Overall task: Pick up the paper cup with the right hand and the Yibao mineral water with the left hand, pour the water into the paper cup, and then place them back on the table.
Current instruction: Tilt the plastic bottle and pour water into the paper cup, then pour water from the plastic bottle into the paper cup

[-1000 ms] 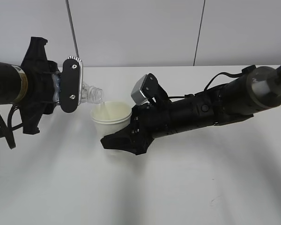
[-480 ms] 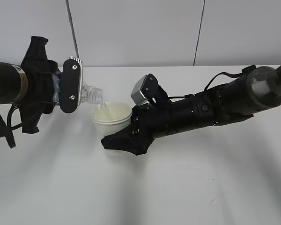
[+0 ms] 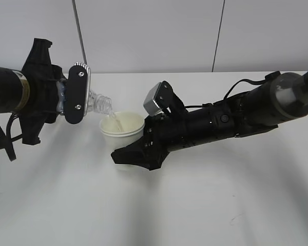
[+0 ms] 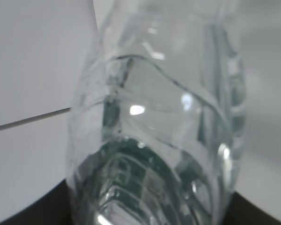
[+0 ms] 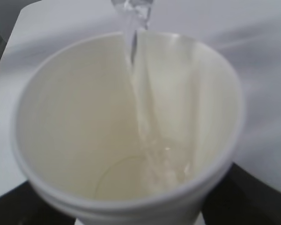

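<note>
My left hand (image 3: 72, 95) is shut on the Yibao mineral water (image 3: 100, 102), held tipped with its open neck down to the right over the paper cup (image 3: 122, 124). Water runs from the neck into the cup. The bottle fills the left wrist view (image 4: 154, 140), a green tint dimly seen through the plastic. My right hand (image 3: 136, 151) is shut on the cup and holds it just above the table (image 3: 195, 205). In the right wrist view the cup (image 5: 75, 117) is seen from above, with a stream of water (image 5: 140, 108) falling in and pooling at the bottom.
A grey panelled wall (image 3: 154, 36) stands behind the table's far edge. A black cable (image 3: 10, 143) hangs under the left arm. The right arm (image 3: 246, 110) lies low across the table from the right.
The bottle has tipped slightly further and the water still streams into the cup. Both arms have stayed almost in place.
</note>
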